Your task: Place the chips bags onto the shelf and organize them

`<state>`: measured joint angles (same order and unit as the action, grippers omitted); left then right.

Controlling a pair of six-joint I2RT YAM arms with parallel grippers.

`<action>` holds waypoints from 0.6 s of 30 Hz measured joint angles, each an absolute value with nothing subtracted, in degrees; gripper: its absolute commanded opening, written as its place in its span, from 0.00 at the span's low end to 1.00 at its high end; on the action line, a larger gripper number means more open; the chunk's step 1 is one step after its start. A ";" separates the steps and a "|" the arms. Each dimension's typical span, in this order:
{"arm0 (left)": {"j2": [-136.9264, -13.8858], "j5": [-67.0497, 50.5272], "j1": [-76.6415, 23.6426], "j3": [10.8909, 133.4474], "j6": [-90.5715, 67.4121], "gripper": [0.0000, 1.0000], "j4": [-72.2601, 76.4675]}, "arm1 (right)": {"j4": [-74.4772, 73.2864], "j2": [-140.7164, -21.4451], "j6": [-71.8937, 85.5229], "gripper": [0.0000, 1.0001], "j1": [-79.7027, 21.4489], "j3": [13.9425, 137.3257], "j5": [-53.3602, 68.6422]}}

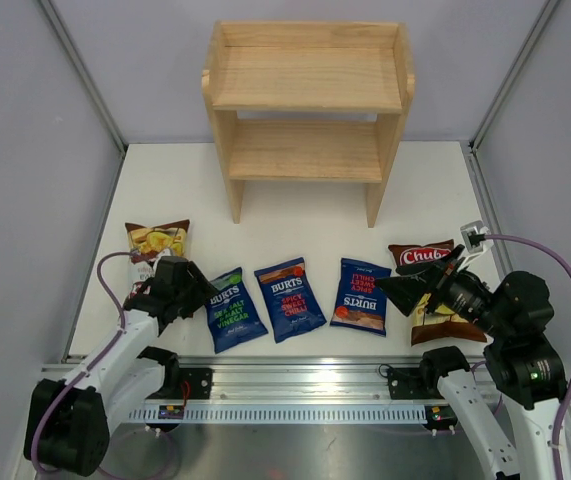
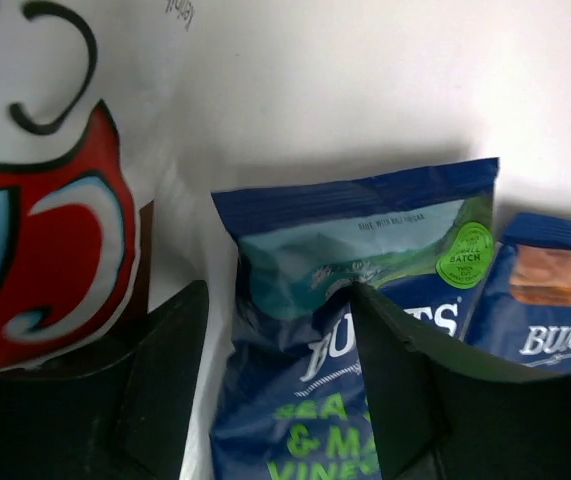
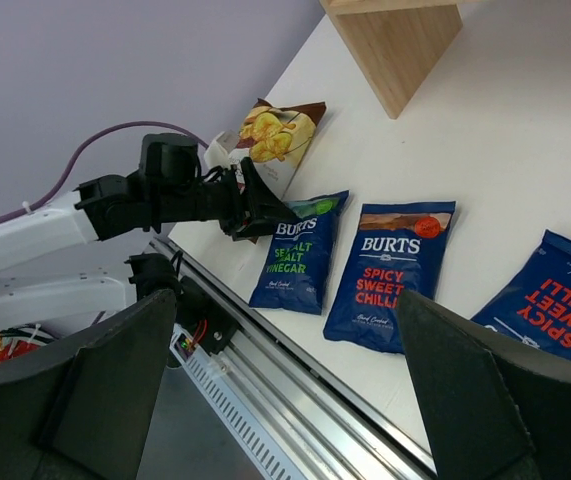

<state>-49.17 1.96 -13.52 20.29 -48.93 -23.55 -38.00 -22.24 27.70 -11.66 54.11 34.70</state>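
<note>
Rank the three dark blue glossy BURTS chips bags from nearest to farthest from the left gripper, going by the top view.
1. Sea salt and vinegar bag, just right of the left gripper.
2. Middle spicy sweet chilli bag, centre of the row.
3. Rightmost spicy sweet chilli bag, far end of the row.

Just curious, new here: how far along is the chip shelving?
Nothing shelved: the wooden shelf is bare. The left gripper is closing by the Burts sea salt bag, the right gripper open and empty beside a Chuba bag. All five bags await placing.
</note>
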 measured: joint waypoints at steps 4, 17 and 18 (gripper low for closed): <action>-52.07 2.24 -13.52 19.00 -49.34 0.64 -18.74 | -37.45 -22.24 28.29 0.99 -11.66 53.93 35.27; -36.03 2.92 -13.91 8.75 -55.64 0.17 -14.44 | -27.66 -22.50 35.77 1.00 -11.66 43.88 41.19; -34.06 3.20 -13.93 8.67 -56.07 0.15 -15.46 | -27.03 -22.61 36.36 0.99 -11.66 43.13 41.60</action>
